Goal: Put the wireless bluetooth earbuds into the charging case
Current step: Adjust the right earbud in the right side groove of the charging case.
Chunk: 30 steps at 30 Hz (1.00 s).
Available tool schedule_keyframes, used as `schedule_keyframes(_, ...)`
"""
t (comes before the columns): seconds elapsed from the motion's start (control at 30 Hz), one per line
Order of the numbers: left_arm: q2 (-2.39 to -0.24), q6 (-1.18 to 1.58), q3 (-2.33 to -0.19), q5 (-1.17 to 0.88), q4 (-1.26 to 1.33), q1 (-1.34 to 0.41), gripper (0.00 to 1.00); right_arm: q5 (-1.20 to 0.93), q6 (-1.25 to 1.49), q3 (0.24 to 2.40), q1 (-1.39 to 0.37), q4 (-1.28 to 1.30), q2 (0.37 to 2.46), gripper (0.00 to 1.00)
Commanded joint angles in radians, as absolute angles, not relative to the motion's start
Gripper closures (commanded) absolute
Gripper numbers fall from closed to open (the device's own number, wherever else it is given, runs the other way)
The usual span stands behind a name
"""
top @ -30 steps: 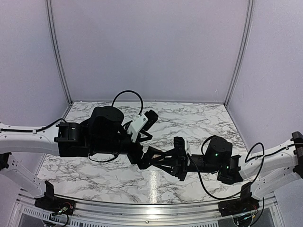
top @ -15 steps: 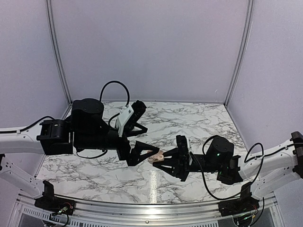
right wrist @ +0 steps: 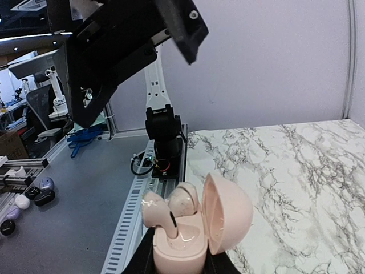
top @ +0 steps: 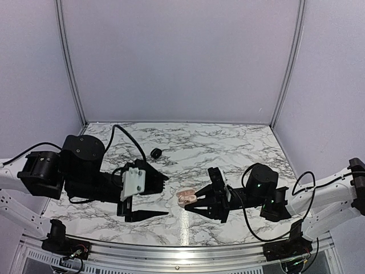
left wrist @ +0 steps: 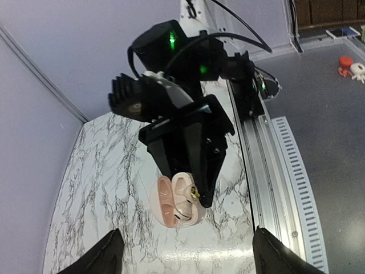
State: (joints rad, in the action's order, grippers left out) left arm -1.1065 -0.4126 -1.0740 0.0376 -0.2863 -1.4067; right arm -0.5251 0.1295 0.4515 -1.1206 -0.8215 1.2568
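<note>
Nothing readable here tbh: no words, numbers or logos I can make out on the charging case [right wrist: 225, 217] or the marble table [top: 239, 142].

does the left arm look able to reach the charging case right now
Likely yes: the left gripper is open and faces the charging case across bare table, and the right gripper holds it only from the other side.
</note>
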Motion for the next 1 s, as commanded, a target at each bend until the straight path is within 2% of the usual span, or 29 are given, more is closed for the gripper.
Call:
schedule_keyframes(0.0, -1.155, -0.691, -1.112, 0.198, -0.433, -1.509, 0.26, -0.627, 0.171, 0.458, -1.108, -0.758, 1.273, 1.00)
schedule_keyframes(0.2, -1.215, -0.781, -1.154, 0.234, -0.449, -1.558, 0.45, -0.703, 0.187, 0.483, -1.108, -0.706, 1.301, 1.00)
schedule_keyframes(0.53, -1.295, -0.874, -1.186, 0.250, -0.451, -1.584, 0.67, -0.771, 0.235, 0.521, -1.108, -0.700, 1.353, 1.00)
schedule_keyframes(0.97, -1.347, -0.918, -1.205, 0.162, -0.463, -1.584, 0.77, -0.821, 0.286, 0.542, -1.109, -0.716, 1.388, 1.00)
